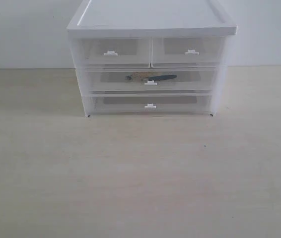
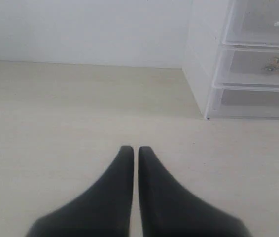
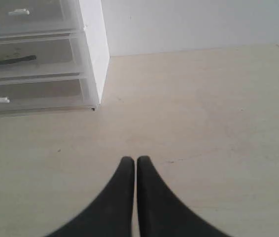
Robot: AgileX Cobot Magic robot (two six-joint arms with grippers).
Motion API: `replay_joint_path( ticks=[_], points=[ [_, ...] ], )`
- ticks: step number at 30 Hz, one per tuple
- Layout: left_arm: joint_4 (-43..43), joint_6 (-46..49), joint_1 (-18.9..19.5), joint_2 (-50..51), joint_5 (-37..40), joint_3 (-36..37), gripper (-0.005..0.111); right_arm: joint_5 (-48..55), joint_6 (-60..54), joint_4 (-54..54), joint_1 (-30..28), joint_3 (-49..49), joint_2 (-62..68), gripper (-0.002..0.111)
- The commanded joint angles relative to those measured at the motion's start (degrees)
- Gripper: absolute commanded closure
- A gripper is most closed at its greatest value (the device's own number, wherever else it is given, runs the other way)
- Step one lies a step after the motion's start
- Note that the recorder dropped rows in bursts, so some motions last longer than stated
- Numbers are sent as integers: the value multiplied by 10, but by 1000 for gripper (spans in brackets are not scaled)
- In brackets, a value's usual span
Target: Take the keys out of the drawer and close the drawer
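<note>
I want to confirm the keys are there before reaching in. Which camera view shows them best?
The exterior view: the keys lie whole behind the translucent front of the middle drawer, gold bunch and black strap together. The left wrist view catches only the gold bunch at its edge; the right wrist view mainly the black strap.

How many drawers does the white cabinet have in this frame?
4. On the top tier, the top-left drawer and top-right drawer sit side by side; below, the middle drawer, full width, holds the keys; lowest is the bottom drawer. None seems hidden.
</note>
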Motion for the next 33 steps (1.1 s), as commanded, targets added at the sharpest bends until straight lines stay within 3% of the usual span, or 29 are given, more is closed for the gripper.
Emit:
replay_joint_path(
  ticks=[1,8,15,21,33],
  points=[
    [3,3,2,-2,-3,2,103,-5,0,-1,-1,0,-3,109],
    [3,3,2,-2,-1,2,103,-45,0,-1,-1,0,-3,109],
    [3,3,2,-2,-1,2,103,-224,0,-1,-1,0,-3,109],
    [3,3,2,-2,-1,2,103,-99,12,2,-1,-34,6,109],
    [3,3,2,-2,-3,2,103,-14,21,33,0,-131,179,109]
  ],
)
